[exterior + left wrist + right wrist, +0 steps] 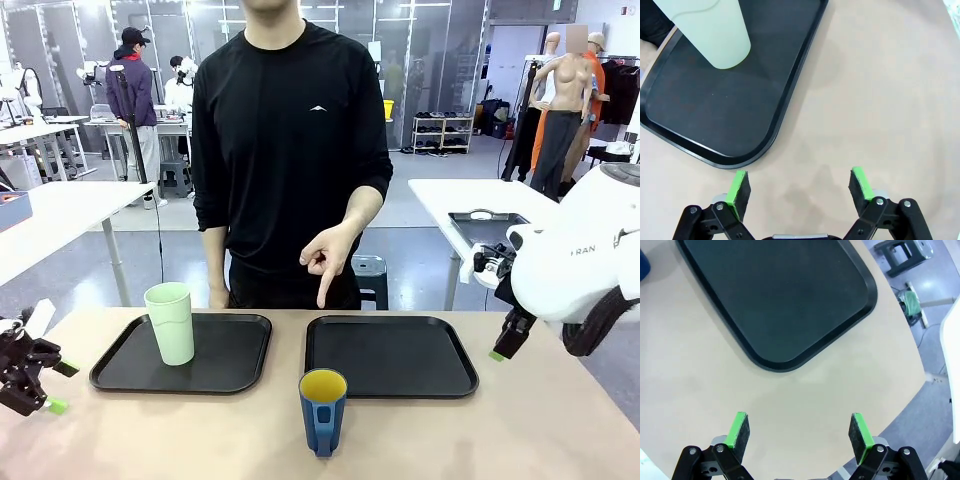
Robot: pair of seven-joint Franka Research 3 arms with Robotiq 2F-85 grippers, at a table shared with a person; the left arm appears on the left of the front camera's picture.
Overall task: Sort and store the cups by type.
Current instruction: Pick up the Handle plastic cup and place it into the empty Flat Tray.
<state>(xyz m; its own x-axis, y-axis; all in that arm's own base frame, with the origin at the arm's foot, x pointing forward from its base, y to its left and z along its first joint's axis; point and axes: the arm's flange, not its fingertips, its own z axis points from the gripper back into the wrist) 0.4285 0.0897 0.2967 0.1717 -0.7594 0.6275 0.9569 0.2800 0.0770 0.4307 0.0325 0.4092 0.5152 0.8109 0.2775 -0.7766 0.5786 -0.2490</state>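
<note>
Left hand (800, 181) agape near tray (715, 120) with tumbler (710, 30)

Tan table (530, 430) across the bottom of the frame, left black tray (235, 355) and right black tray (390, 355) side by side at mid-height, person in black long-sleeved top (290, 130) upper centre, white table (60, 215) at left edge, second white table (470, 195) at right
</note>
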